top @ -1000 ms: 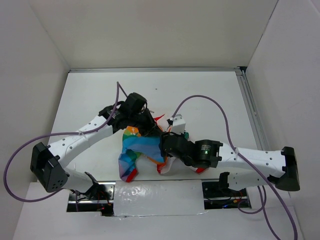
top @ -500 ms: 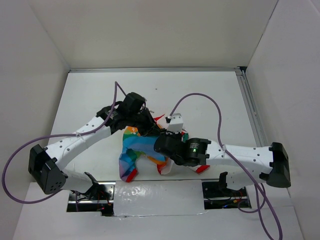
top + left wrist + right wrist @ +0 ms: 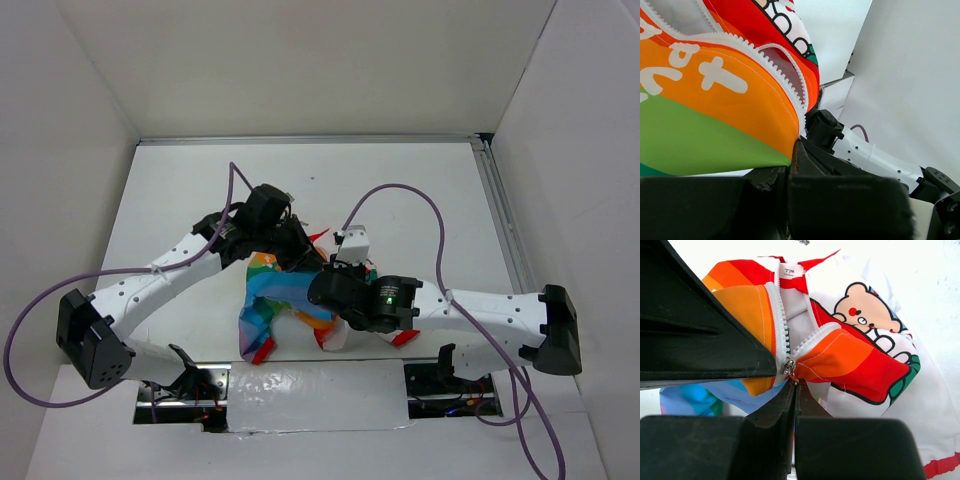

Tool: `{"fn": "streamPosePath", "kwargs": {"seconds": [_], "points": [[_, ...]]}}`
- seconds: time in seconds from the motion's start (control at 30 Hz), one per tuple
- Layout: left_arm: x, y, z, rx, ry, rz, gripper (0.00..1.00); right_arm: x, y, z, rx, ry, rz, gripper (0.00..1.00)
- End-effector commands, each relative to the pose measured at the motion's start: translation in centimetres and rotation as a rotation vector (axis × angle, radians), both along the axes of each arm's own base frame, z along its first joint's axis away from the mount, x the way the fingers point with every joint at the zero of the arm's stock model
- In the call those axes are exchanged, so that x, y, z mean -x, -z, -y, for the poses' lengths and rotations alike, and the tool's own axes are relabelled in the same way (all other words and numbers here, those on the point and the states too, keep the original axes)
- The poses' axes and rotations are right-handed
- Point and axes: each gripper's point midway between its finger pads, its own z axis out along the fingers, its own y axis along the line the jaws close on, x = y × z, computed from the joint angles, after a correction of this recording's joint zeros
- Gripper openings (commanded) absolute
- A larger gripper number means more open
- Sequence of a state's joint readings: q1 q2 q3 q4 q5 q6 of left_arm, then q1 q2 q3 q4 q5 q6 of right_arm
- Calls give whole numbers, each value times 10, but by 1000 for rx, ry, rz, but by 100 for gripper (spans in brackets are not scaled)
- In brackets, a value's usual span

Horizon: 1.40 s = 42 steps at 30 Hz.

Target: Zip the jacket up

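The white table [image 3: 420,190] carries a crumpled rainbow-striped jacket [image 3: 275,300], lying well apart from the far metal rail [image 3: 300,140].

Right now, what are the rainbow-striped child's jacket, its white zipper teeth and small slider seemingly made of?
Rainbow-striped jacket: soft matte fabric, it folds and shows stitching. White zipper teeth: probably moulded plastic, chunky, matte. Small slider: likely metal, silvery glint.

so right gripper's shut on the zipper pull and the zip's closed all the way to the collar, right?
No. The right gripper is shut on the zipper pull, but the jacket is open above it: the right wrist view shows the tooth rows splayed apart up to the collar.
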<state>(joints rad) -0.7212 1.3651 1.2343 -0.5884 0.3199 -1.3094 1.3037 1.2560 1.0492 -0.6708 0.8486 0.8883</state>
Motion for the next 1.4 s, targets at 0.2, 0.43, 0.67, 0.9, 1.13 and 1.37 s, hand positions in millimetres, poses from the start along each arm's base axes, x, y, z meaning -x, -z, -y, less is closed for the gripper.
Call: {"fn": "streamPosePath", "kwargs": {"seconds": [0.2,0.43,0.67,0.9,1.13,1.37], "points": [[0,-5,-3,-6,33,59,0,12,-27,-2,-23,-147,3,0],[1,-1,-3,-29,79,104,0,21,-36,7,-58,-264,-23,0],[5,-3,3,-39,163,212,0,20,-27,15,51,-380,-60,0],[8,0,17,-38,386,416,0,21,-27,17,108,-484,-75,0],[18,11,24,-60,504,488,0,-2,-36,28,40,-388,-86,0],[29,32,20,-121,556,496,0,-22,-46,41,1,-326,-116,0]]}}
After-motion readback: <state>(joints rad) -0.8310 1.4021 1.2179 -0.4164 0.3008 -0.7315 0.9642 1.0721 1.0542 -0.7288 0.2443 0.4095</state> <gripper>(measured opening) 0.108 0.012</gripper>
